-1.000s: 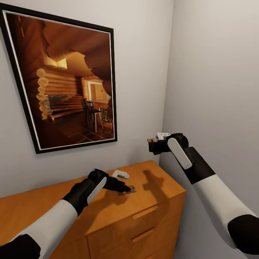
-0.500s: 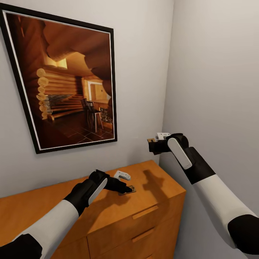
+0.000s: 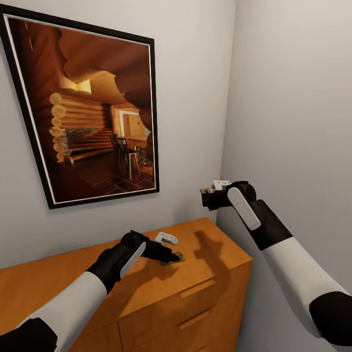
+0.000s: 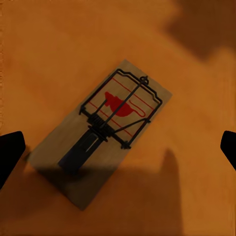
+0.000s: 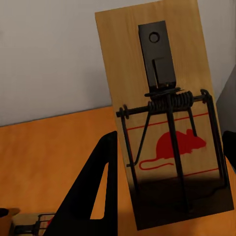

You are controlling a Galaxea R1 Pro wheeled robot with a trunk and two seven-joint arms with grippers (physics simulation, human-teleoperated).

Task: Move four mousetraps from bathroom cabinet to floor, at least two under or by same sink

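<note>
Hovering my spread left gripper (image 3: 172, 256) over one mousetrap (image 4: 101, 133) on the cabinet (image 3: 205, 254) at lower centre; right gripper (image 3: 208, 195) clamps another mousetrap (image 5: 169, 118).

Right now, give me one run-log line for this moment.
left gripper: open over mousetrap on cabinet | right gripper: holding second mousetrap aloft

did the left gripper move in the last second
Yes, slightly. Against the cabinet top's back edge, the left gripper has edged down and toward the right, settling over the mousetrap lying there.
</note>
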